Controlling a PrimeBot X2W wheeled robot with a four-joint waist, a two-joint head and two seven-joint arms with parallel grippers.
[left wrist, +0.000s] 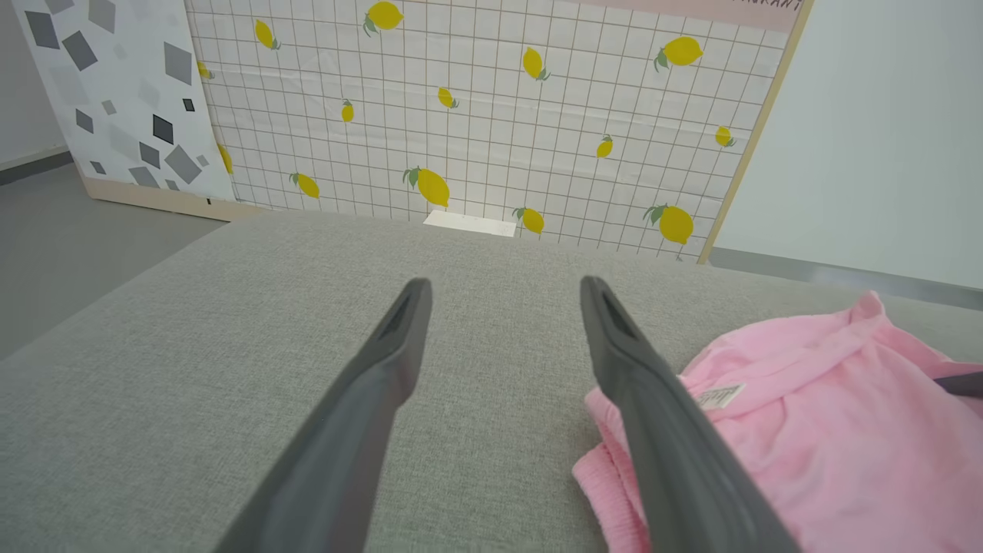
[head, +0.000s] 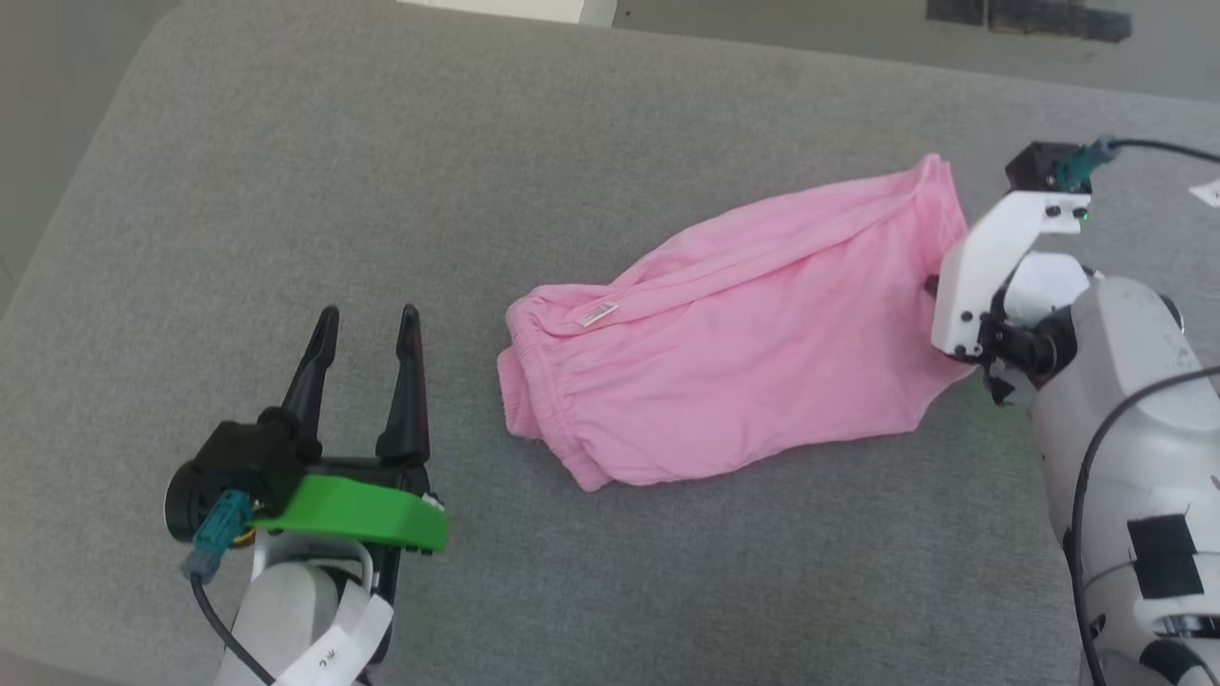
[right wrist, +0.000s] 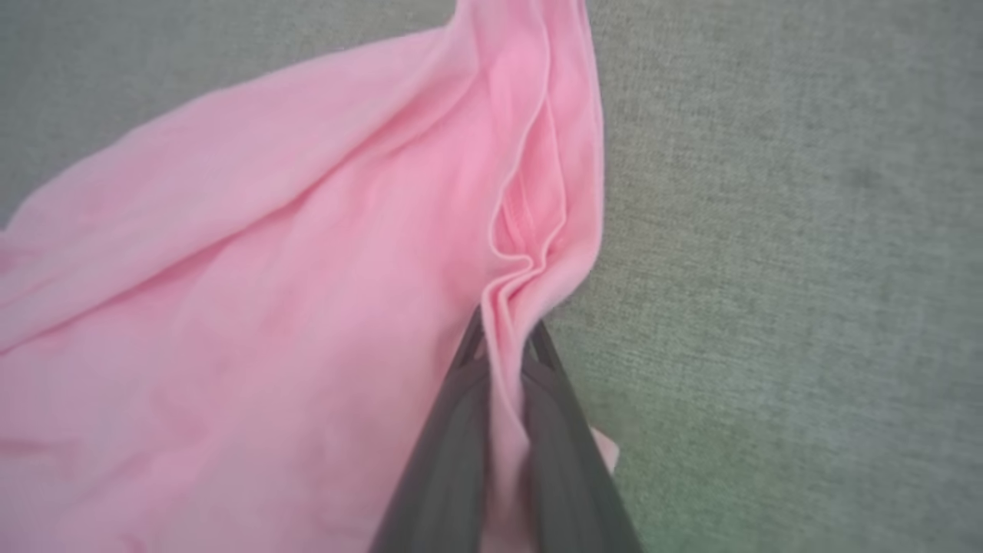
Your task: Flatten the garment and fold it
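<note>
At lower left over the grey upholstered surface (head: 286, 191), I see my left gripper (head: 370, 314) with its fingers spread wide and nothing between them, near the gathered waistband (head: 545, 419) of the pink shorts (head: 743, 333). The shorts lie rumpled across the middle, white label (head: 598, 313) showing by the waistband. Far right, my right gripper (right wrist: 503, 342) is clamped on the shorts' opposite edge, a bunched fold squeezed between both fingers.

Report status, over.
Right end effector shut on pink shorts, at leg edge. Left end effector open, beside waistband, not touching. Shorts rumpled, unfolded; nothing obstructing.
</note>
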